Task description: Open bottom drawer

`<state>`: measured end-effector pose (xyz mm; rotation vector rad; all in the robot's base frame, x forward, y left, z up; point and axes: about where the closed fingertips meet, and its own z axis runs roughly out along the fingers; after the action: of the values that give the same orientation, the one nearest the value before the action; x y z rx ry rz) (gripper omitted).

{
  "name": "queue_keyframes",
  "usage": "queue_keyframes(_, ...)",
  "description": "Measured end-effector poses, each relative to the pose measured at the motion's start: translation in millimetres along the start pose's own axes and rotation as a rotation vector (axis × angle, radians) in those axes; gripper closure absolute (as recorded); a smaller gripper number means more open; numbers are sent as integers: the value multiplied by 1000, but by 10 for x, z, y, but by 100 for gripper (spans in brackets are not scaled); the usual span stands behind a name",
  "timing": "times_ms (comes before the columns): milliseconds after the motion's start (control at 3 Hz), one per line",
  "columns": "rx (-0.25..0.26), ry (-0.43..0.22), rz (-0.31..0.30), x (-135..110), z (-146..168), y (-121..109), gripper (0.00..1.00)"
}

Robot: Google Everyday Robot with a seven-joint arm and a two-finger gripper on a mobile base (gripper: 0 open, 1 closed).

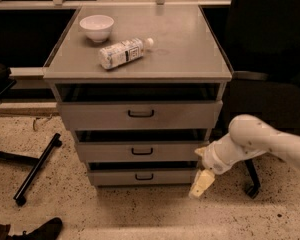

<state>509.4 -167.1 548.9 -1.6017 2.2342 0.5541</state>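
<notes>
Low against the speckled floor (pixel 140 209), the bottom drawer (pixel 110 177) sits as the lowest of three grey fronts on a grey cabinet (pixel 217 91) in the middle of the scene, with a small black handle (pixel 144 176) at its centre and a dark gap above it. The gripper (pixel 201 183), cream-coloured and pointing down, hangs just beside the drawer's right end, near the floor. It is open, but whether it touches the front cannot be told. The white arm (pixel 255 141) reaches in from the right edge. Above the bottom drawer come the middle drawer (pixel 105 152) and the taller top drawer (pixel 100 115), each with its own black handle. On the cabinet's flat top, a white bowl (pixel 96 27) stands at the far left, and a plastic bottle (pixel 124 52) lies on its side just near and right of it. A black office chair (pixel 270 69) stands to the right of the cabinet, a black bar (pixel 37 169) lies on the floor at left, and a dark shoe (pixel 40 230) shows at the near left corner.
</notes>
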Motion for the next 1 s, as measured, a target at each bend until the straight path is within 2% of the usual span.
queue_keyframes(333,-7,-27,46,316,824,-247,0)
queue_keyframes(667,22,-76,92,494,1362,-359,0)
queue_keyframes(1000,22,-76,92,494,1363,-359,0)
